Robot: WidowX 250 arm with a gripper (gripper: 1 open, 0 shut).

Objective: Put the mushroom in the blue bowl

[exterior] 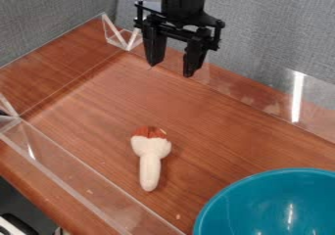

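The mushroom (151,158) lies on its side on the wooden table, cream stem toward the front and orange-red cap toward the back. The blue bowl (275,211) sits at the front right corner, cut off by the frame edge, and nothing shows inside it. My gripper (174,57) hangs pointing down above the back middle of the table, well behind the mushroom. Its two black fingers stand apart with nothing between them.
Clear plastic walls (78,185) border the table along the front left, the back left and the right side. A grey panel (59,14) stands behind the table.
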